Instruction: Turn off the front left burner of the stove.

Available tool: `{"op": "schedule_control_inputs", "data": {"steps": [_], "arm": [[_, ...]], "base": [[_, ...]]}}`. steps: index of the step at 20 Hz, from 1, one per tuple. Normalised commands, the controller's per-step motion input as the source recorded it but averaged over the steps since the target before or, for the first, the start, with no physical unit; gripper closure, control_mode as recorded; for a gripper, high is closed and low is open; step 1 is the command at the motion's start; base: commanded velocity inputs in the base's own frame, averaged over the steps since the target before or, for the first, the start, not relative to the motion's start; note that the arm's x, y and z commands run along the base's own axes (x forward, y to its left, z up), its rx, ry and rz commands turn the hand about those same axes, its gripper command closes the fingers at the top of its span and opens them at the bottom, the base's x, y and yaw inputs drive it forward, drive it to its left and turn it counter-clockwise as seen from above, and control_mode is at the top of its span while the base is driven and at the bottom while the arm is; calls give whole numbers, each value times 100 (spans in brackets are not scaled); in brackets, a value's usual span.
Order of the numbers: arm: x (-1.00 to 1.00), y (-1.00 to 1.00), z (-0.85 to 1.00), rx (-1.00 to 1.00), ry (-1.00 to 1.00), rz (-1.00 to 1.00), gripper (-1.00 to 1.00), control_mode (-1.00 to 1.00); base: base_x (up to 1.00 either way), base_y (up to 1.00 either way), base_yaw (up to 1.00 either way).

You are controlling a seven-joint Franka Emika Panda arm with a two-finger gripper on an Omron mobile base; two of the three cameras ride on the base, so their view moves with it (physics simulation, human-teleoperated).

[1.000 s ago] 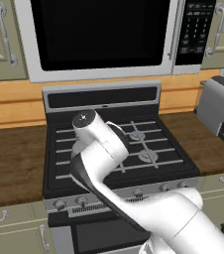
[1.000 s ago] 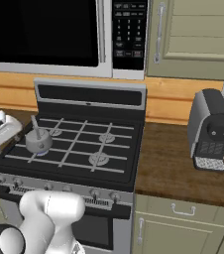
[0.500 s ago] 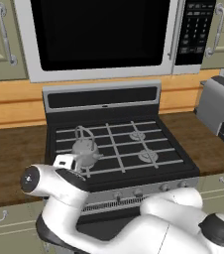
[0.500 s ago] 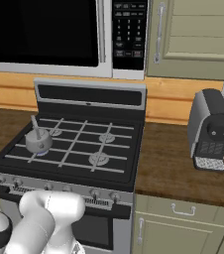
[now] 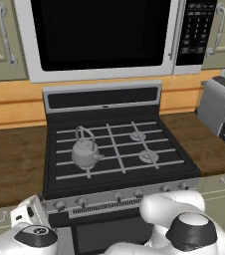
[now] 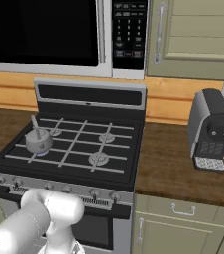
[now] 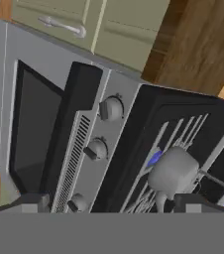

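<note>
My tool (image 7: 109,207) is spread wide, holding nothing. The stove's (image 7: 193,119) knob (image 7: 111,108) looks small, rigid and smooth; I'd pinch its round rim and twist.

A silver-framed black microwave (image 5: 102,37) hangs at the back, its keypad on the right side, flanked by pale green upper cabinets (image 6: 198,37) with metal handles. Below runs a light wooden backsplash (image 5: 15,105), then a dark wood countertop (image 6: 178,166) (grain running lengthwise). A grey coffee machine (image 6: 210,130) stands on it. Green drawer fronts (image 6: 183,218) sit underneath.
</note>
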Motion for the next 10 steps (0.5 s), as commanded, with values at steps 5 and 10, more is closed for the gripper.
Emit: {"op": "schedule_control_inputs", "data": {"steps": [5,10], "arm": [[4,13,-52,-26,-1,26,-100,-100],[34,-10,-37,-10,0,14,-100,-100]], "base": [[0,0,0],[0,0,0]]}}
